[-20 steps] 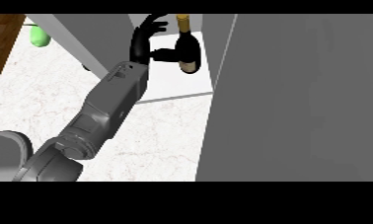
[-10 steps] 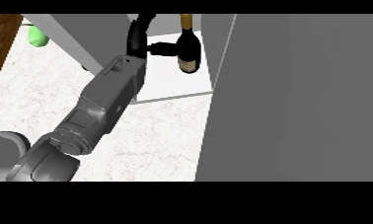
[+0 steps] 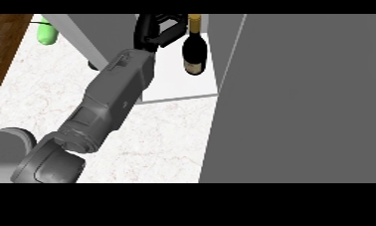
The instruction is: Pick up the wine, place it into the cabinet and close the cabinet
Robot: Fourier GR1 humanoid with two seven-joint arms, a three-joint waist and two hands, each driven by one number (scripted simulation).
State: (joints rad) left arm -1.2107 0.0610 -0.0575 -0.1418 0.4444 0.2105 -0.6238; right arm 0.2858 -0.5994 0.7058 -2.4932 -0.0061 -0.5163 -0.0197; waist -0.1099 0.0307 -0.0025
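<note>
**Wine bottle stands in the cabinet; the door is not yet closed**

The wine bottle stands upright on the white floor of the cabinet, towards the right, its gold-capped neck reaching up to the top of the view. It rests on its own base, so the placing step looks done.

The left hand sits just beside the bottle, on its left. Its black fingers are bent, but a strip of white shelf shows between them and the dark glass, so the hand appears to hold nothing; whether a fingertip touches the bottle high at the neck cannot be told from this angle. The grey forearm runs from the lower left corner of the view up into the cabinet opening. The right hand does not show in the head view.

The broad grey cabinet door fills the right side of the view and stands open, its edge running down beside the bottle. A green object lies on the marbled counter at the upper left, outside the cabinet and well apart from the bottle.

By this reading, picking up and placing are finished. What remains is to draw the arm clear of the opening without knocking the bottle, then swing the door shut.
</note>
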